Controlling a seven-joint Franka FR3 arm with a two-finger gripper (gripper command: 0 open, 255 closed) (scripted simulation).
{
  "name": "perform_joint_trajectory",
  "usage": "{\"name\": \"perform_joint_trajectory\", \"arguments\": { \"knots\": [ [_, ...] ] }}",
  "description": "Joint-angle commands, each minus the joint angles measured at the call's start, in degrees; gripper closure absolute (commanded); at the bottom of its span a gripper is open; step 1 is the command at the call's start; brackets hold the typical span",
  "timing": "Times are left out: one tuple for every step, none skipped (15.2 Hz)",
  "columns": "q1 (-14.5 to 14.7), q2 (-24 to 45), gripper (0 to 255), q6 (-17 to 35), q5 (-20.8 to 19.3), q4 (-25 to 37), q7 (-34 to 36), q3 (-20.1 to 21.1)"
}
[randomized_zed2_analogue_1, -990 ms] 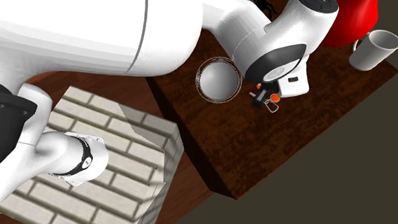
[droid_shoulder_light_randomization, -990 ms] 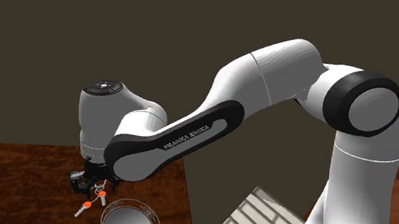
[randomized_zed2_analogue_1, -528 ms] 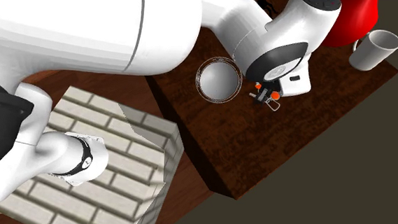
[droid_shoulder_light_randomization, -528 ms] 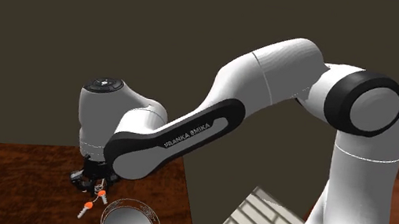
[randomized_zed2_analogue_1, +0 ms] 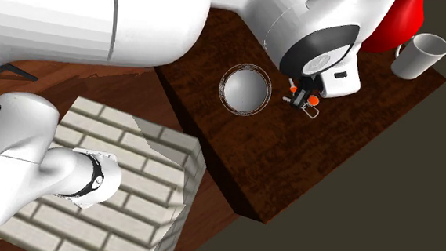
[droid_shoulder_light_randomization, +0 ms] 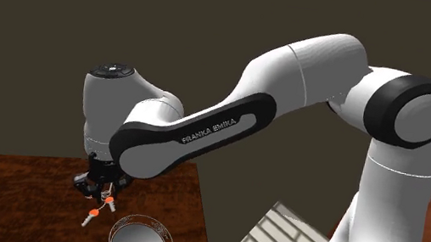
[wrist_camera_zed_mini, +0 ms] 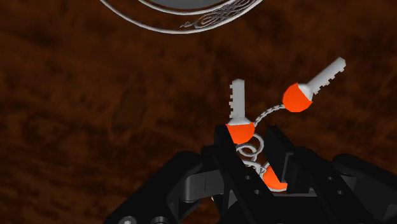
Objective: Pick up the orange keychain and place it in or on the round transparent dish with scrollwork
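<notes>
- The gripper (wrist_camera_zed_mini: 253, 143) was closed down narrow on the orange keychain (wrist_camera_zed_mini: 239, 130). It pinched the wire coil between the fingers, and two orange-headed keys stuck out past the tips.
- Compared with a second before, the hand had risen in the lower left of the shoulder view. The keychain (droid_shoulder_light_randomization: 93, 210) had come up with it and seemed to hang clear of the wooden table (droid_shoulder_light_randomization: 7, 195) (so the grasp looked sound).
- The round dish (droid_shoulder_light_randomization: 141, 217) sat just beside it at the bottom edge. Carrying the keychain over the dish and letting go appeared to be all that remained.
</notes>
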Motion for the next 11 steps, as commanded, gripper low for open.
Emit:
{"name": "perform_joint_trajectory", "arguments": {
  "knots": [
    [-0.12, -0.65, 255, -1.29, 0.5, 0.71, -0.35, 0.2],
    [-0.18, -0.98, 255, -1.95, 0.74, 1.09, -0.53, 0.29],
    [-0.24, -1.29, 255, -2.61, 0.98, 1.49, -0.69, 0.37],
    [-0.29, -1.59, 255, -3.27, 1.2, 1.89, -0.86, 0.45],
    [-0.34, -1.88, 255, -3.94, 1.42, 2.32, -1.01, 0.53],
    [-0.38, -2.16, 255, -4.61, 1.63, 2.75, -1.16, 0.6],
    [-0.42, -2.43, 255, -5.29, 1.83, 3.2, -1.31, 0.66],
    [-0.46, -2.68, 255, -5.97, 2.02, 3.66, -1.45, 0.73],
    [-0.49, -2.93, 255, -6.65, 2.2, 4.14, -1.59, 0.79],
    [-0.52, -3.16, 255, -7.34, 2.38, 4.63, -1.72, 0.84],
    [-0.54, -3.38, 255, -8.03, 2.55, 5.14, -1.85, 0.9]
  ]
}}
